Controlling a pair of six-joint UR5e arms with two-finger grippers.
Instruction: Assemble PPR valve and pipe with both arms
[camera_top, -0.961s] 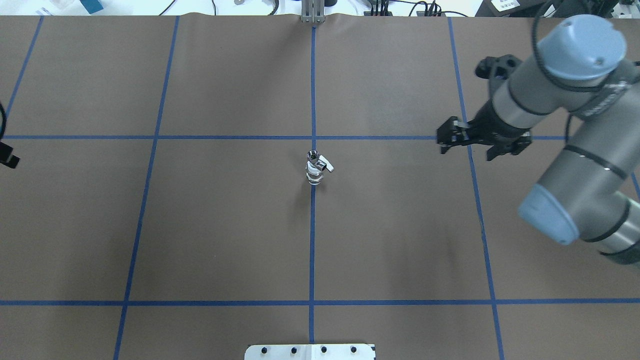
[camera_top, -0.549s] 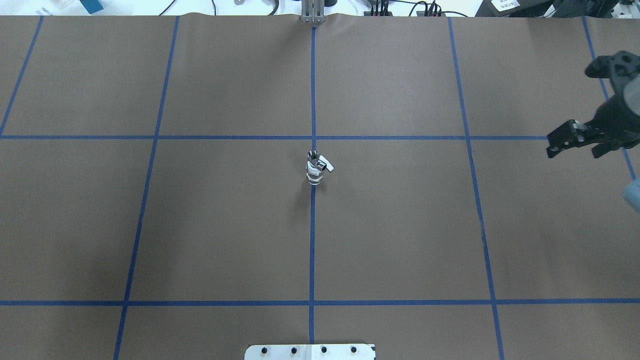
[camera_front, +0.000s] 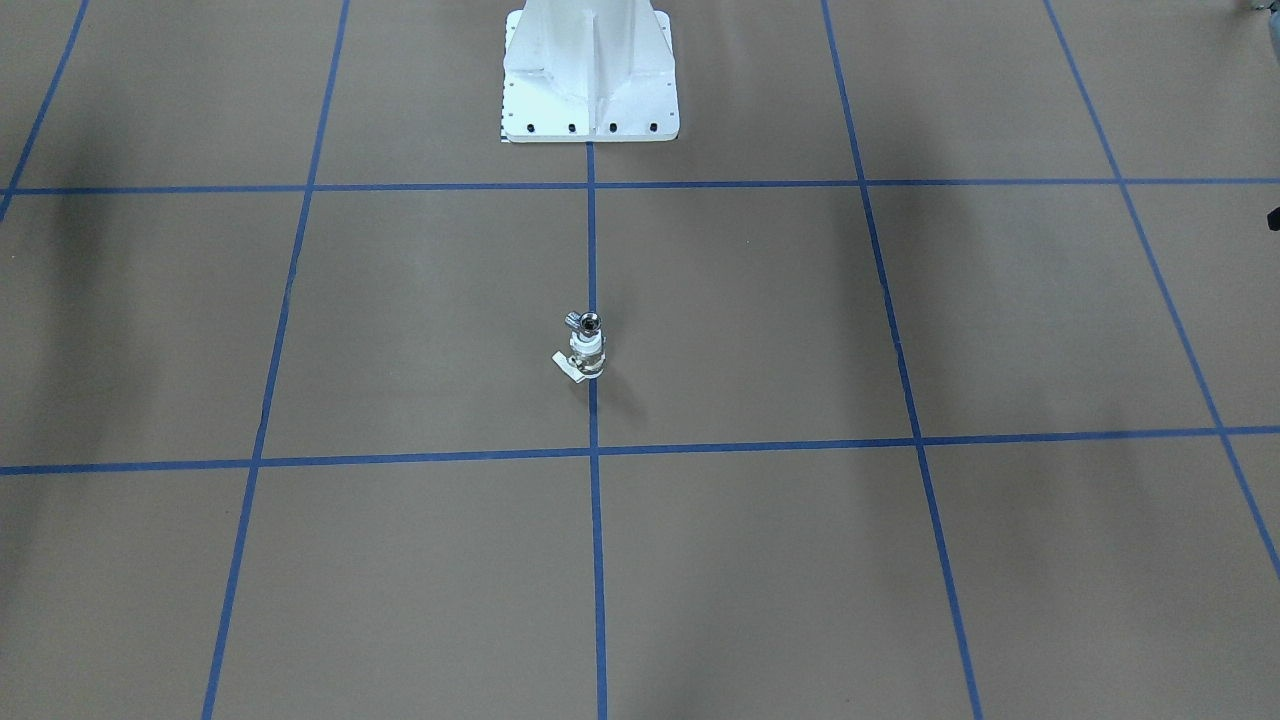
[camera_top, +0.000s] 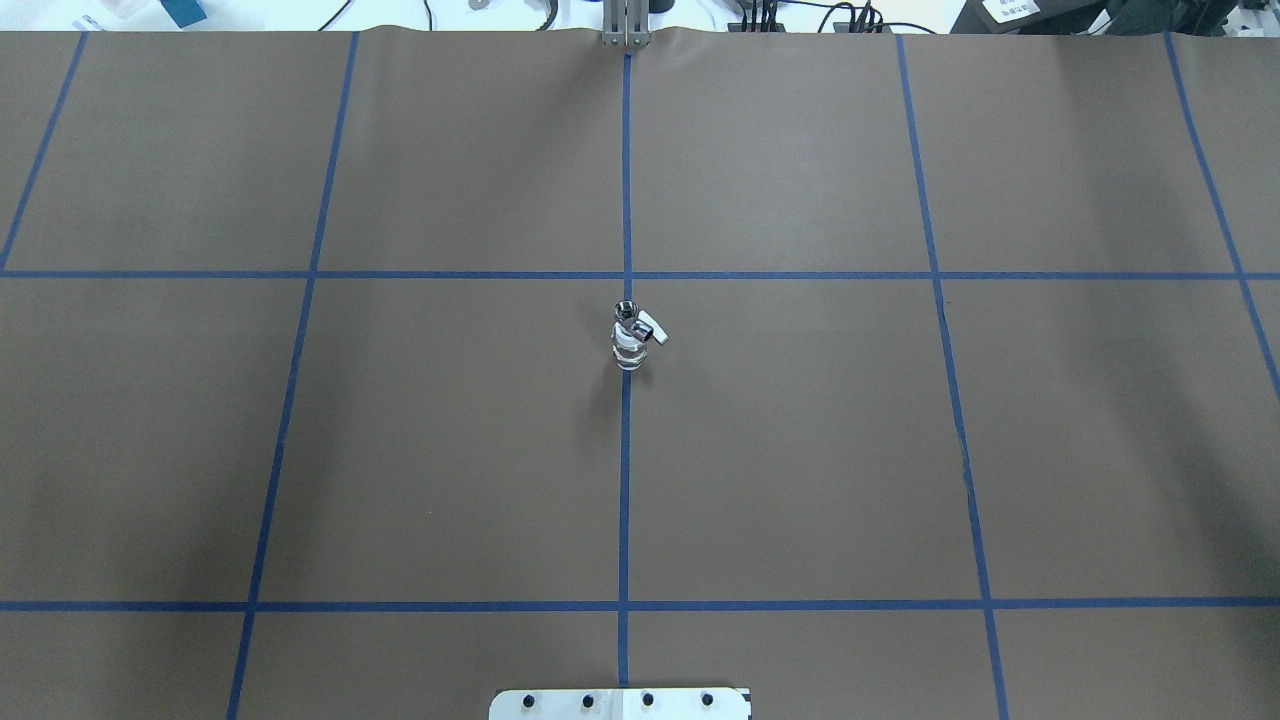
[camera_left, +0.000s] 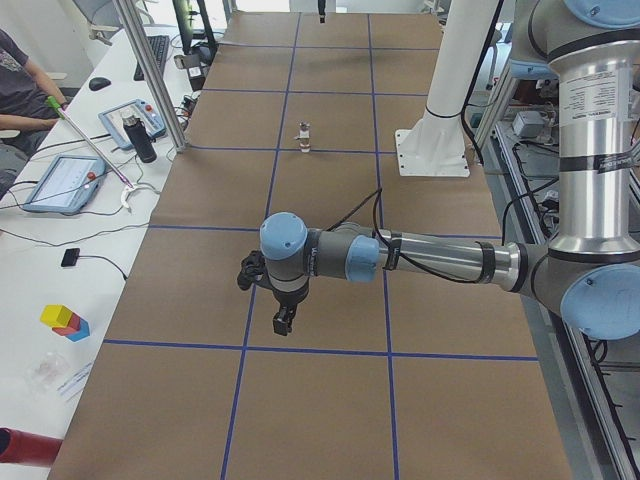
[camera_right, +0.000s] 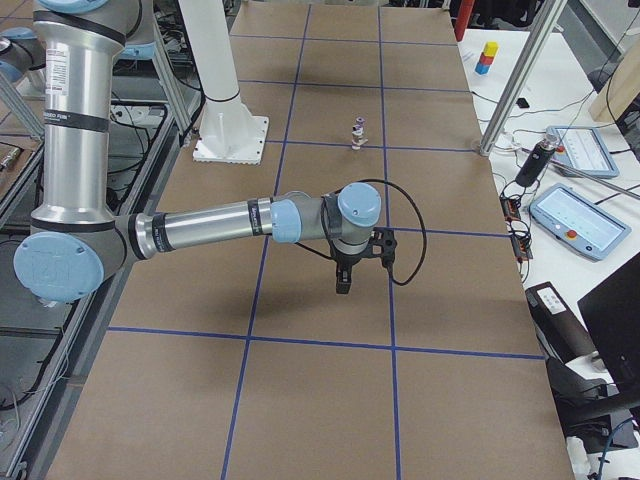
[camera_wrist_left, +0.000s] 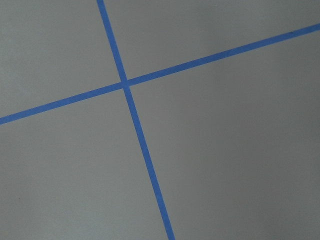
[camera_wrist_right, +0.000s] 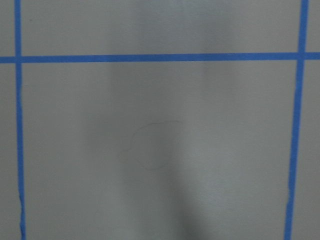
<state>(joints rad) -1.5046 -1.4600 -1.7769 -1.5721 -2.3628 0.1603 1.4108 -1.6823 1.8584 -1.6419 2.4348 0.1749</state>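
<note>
The PPR valve (camera_top: 628, 345) stands upright at the table's centre, on the blue middle line, with its white lever tab sticking out sideways. The silver pipe (camera_top: 625, 310) with its dark opening sits on the valve's top end. Both also show in the front-facing view, the valve (camera_front: 587, 358) below the pipe (camera_front: 592, 322). My left gripper (camera_left: 283, 318) shows in the exterior left view, and just barely at the front view's right edge, over bare table far from the valve (camera_left: 305, 135). My right gripper (camera_right: 342, 285) shows in the exterior right view and at the top edge of the exterior left view, also far from the valve (camera_right: 357, 132). Both grippers are open.
The white robot base (camera_front: 590, 110) stands behind the valve. Blue tape lines grid the brown table cover. A side bench holds tablets (camera_right: 580, 215) and a dark bottle (camera_left: 145, 140), behind an aluminium post (camera_right: 520, 80). Both wrist views show only table cover and tape.
My right arm has swung out of the overhead view to the right. The bit of the left gripper at that view's left edge has gone too. Valve and pipe have not moved.
</note>
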